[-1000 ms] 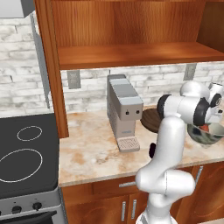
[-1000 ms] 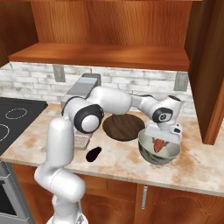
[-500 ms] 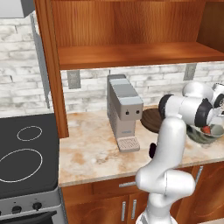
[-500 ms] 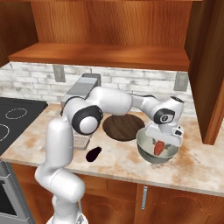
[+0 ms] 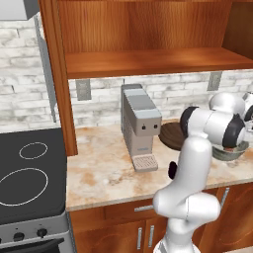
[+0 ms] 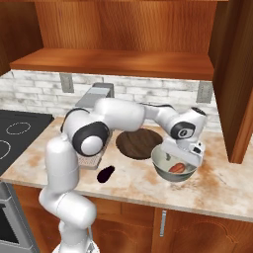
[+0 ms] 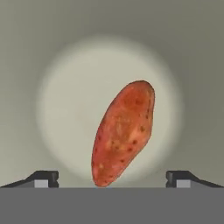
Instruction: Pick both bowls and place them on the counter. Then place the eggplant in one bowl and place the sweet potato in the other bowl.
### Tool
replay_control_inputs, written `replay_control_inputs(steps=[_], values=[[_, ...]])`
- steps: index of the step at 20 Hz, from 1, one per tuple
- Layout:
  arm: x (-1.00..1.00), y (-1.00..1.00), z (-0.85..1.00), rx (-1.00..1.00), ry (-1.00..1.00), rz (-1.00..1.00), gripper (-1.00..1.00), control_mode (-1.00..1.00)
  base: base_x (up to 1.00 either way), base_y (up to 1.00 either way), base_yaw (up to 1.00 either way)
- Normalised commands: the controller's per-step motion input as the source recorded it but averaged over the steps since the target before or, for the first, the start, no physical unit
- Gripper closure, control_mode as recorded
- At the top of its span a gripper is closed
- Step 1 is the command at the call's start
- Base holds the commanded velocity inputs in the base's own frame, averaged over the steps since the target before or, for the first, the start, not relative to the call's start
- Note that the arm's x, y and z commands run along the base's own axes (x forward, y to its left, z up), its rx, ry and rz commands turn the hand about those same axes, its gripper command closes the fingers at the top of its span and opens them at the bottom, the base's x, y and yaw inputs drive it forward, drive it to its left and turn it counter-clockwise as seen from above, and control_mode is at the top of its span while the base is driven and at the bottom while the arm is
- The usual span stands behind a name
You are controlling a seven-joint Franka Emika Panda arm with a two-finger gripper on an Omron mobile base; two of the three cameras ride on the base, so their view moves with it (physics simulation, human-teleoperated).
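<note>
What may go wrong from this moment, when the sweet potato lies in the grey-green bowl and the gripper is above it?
1. The gripper hangs open low over the sweet potato inside the grey-green bowl; lifting out at an angle, a finger might catch the rim and tip or push the bowl.
2. The eggplant lies on the counter near its front edge, so a poor grasp may roll it off.

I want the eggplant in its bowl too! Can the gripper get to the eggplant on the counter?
Probably yes. The eggplant lies in the open on the counter, with nothing on or against it. The gripper is open over the grey-green bowl, where the sweet potato lies.
</note>
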Motion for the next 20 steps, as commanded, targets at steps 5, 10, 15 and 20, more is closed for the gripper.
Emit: replay_control_inputs(steps=[5,10,15,20], values=[[-0.14,0.4,0.33,-0.07,-0.07,-0.09,-1.0,-1.0,0.0,0.0,0.0],[-0.49,0.29,0.26,-0.06,-0.07,-0.05,-1.0,-1.0,0.0,0.0,0.0],[-0.52,0.31,0.38,-0.11,-0.11,-0.03,-1.0,-1.0,0.0,0.0,0.0],[-0.5,0.41,0.42,-0.12,-0.13,-0.02,-1.0,-1.0,0.0,0.0,0.0]])
